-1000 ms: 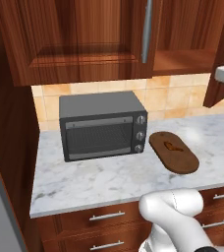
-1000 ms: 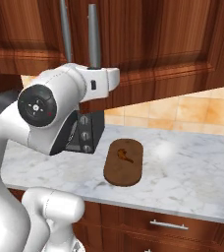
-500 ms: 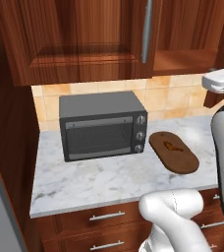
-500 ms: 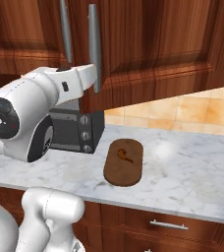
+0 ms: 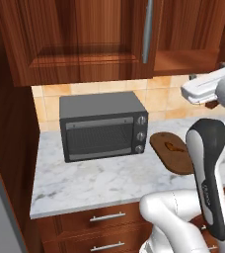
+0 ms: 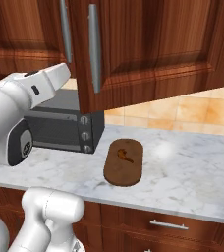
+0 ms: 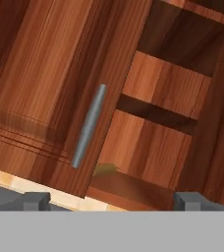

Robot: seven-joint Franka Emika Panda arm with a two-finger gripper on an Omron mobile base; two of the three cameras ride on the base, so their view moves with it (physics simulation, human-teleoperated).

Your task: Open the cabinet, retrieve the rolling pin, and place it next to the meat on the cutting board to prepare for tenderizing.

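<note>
Reddish-brown wooden wall cabinet (image 7: 45, 74) has its right door open; small tan rolling pin (image 7: 105, 169) lies on its bottom shelf. My gripper (image 7: 111, 199) is wide open, empty. Next: reach in, grasp it, carry to the dark oval cutting board (image 6: 124, 162) below the cabinet.

Soft, even rendered light fills every view. A pale glare spot sits on the marble counter (image 6: 182, 162); shelves in the open cabinet (image 7: 158, 113) lie in shadow. Edges stay sharp and undistorted.
</note>
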